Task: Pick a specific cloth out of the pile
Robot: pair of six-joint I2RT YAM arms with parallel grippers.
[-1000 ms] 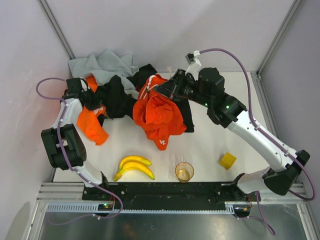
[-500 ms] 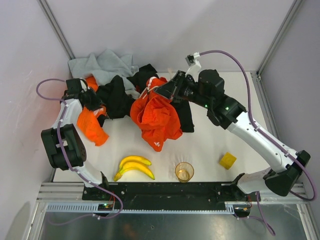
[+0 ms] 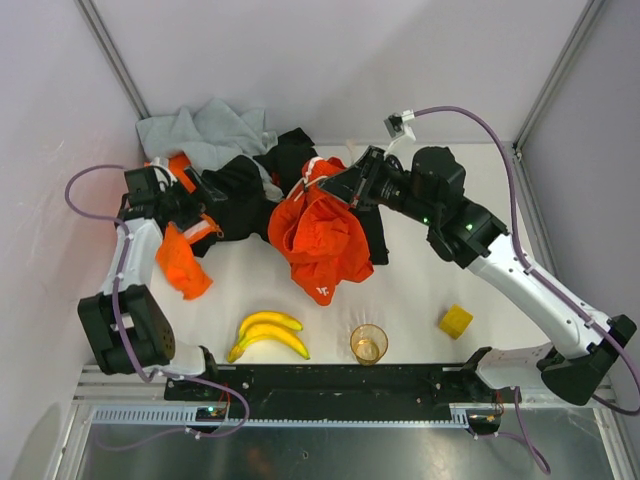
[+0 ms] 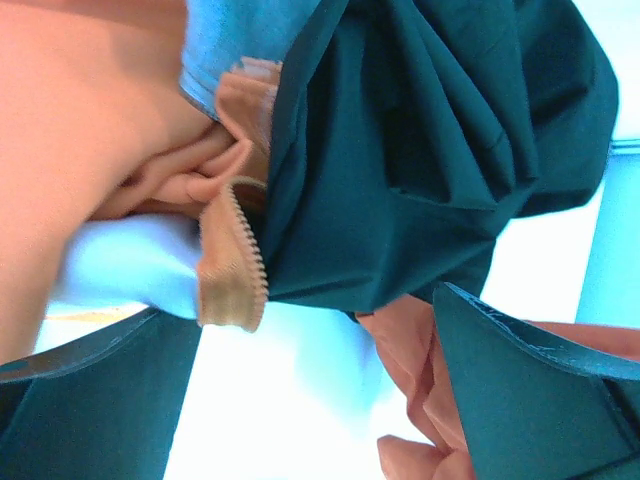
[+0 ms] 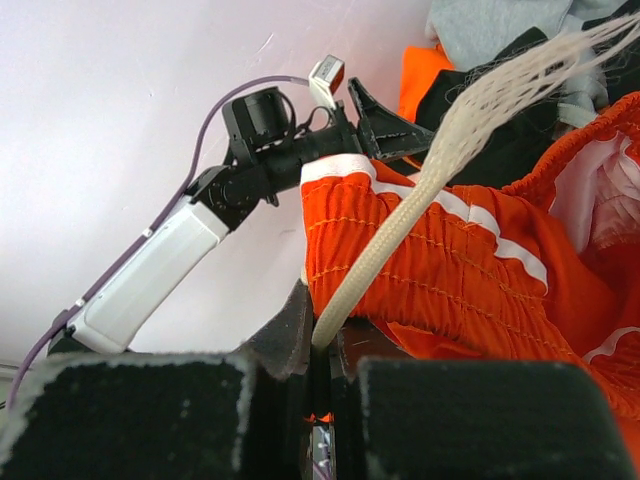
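Observation:
The cloth (image 3: 322, 232), red-orange with white trim and a small white logo, hangs bunched over the table's middle. My right gripper (image 3: 338, 186) is shut on its waistband. In the right wrist view the jaws (image 5: 325, 340) pinch the ribbed waistband of the cloth (image 5: 450, 270) and a cream drawstring (image 5: 400, 230). The pile (image 3: 215, 135) of grey, black and bright orange garments lies at the back left. My left gripper (image 3: 203, 195) stands open at the pile's black garment (image 3: 240, 190). In the left wrist view its fingers (image 4: 90, 400) are wide apart, with dark fabric (image 4: 420, 150) just ahead.
A banana bunch (image 3: 268, 335), an amber cup (image 3: 368, 343) and a yellow block (image 3: 455, 321) sit along the near edge. The bright orange garment (image 3: 180, 258) trails down the left side. Walls close in on the left and back.
My left gripper has opened and let go of the pile's fabric. The right gripper has shifted a little to the right, with the cloth still in it.

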